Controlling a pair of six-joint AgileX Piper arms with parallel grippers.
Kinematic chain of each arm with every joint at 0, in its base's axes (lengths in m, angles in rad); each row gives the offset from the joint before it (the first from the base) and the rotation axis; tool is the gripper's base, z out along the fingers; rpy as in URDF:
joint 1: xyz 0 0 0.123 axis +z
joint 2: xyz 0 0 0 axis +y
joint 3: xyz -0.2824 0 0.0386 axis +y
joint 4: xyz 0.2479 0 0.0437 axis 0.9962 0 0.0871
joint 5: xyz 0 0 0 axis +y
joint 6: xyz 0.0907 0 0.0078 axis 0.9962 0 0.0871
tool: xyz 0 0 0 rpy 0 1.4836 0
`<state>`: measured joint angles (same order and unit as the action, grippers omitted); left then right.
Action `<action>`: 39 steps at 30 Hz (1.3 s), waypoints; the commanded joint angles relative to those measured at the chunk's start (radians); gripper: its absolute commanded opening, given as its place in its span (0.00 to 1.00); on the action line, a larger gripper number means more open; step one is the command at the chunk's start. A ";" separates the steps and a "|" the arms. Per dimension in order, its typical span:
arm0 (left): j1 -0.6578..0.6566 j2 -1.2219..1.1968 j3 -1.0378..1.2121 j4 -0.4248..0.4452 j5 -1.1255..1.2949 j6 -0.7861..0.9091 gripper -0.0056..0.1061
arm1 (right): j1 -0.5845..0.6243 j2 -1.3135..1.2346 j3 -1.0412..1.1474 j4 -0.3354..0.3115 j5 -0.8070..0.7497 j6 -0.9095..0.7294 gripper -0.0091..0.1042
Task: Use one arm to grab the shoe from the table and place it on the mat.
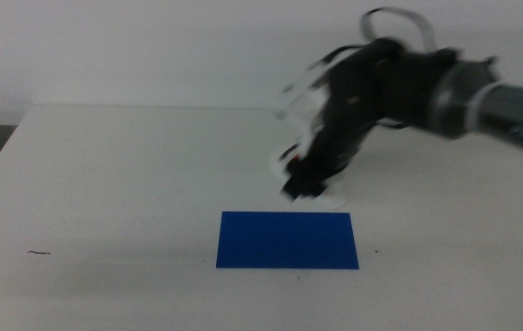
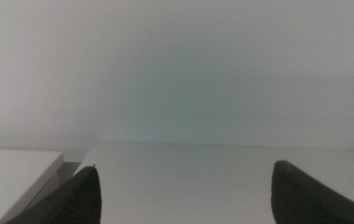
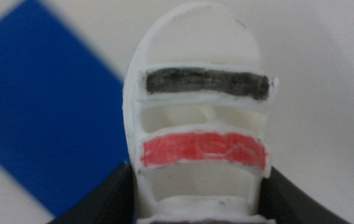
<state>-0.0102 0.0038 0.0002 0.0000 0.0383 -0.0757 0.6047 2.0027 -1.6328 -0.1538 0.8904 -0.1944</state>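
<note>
White table (image 1: 132, 175) carries the mat (image 1: 287, 240); right pincer (image 3: 198, 208) clamps the shoe (image 3: 198, 118); left pincer (image 2: 183, 193) gapes.

No text, label or number is readable anywhere.

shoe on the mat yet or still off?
Off. The shoe sits between the right gripper jaws, beside the mat, not on it.

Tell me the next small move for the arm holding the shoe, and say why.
Probably carry it a little further toward the mat, then lower. The right pincer grips the shoe by its sides, and the blue sheet lies beside the shoe, not under it. The left pincer waits, open.
</note>
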 commanded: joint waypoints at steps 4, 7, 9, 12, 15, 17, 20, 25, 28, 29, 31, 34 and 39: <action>0.000 -0.004 0.000 0.000 -0.011 -0.001 0.89 | 0.080 0.066 -0.057 0.001 0.080 -0.053 0.06; 0.000 -0.004 0.000 0.000 -0.011 -0.001 0.89 | 0.096 0.079 -0.055 0.009 0.116 -0.044 0.06; 0.000 -0.004 0.000 0.000 -0.011 -0.001 0.89 | 0.103 0.086 -0.055 0.011 0.128 -0.038 0.06; 0.000 -0.004 0.000 0.000 -0.011 -0.001 0.89 | 0.103 0.093 -0.054 0.016 0.131 -0.042 0.06; 0.000 -0.004 0.000 0.000 -0.011 -0.001 0.89 | 0.105 0.105 -0.054 0.018 0.137 -0.139 0.06; 0.000 -0.004 0.000 0.000 -0.011 -0.001 0.89 | 0.105 0.114 -0.054 0.020 0.133 -0.318 0.06; 0.000 -0.004 0.000 0.000 -0.011 -0.001 0.89 | 0.105 0.126 -0.053 0.044 0.130 -0.602 0.06; 0.000 -0.004 0.000 0.000 -0.011 -0.001 0.89 | 0.105 0.147 -0.053 0.070 0.099 -0.762 0.06; 0.000 -0.004 0.000 0.000 -0.011 -0.001 0.89 | 0.105 0.155 -0.053 0.088 0.085 -0.734 0.06; 0.000 -0.004 0.000 0.000 -0.011 -0.001 0.89 | 0.105 0.157 -0.053 0.095 0.078 -0.706 0.06; 0.000 -0.004 0.000 0.000 -0.011 -0.001 0.89 | 0.105 0.158 -0.053 0.100 0.071 -0.668 0.06; 0.000 -0.004 0.000 0.000 -0.011 -0.001 0.89 | 0.105 0.158 -0.053 0.100 0.060 -0.665 0.06; 0.000 -0.004 0.000 0.000 -0.011 -0.001 0.89 | 0.104 0.158 -0.053 0.098 0.058 -0.665 0.14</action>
<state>-0.0102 0.0038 0.0002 0.0000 0.0383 -0.0757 0.7073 2.1648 -1.6794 -0.0539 0.9573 -0.8630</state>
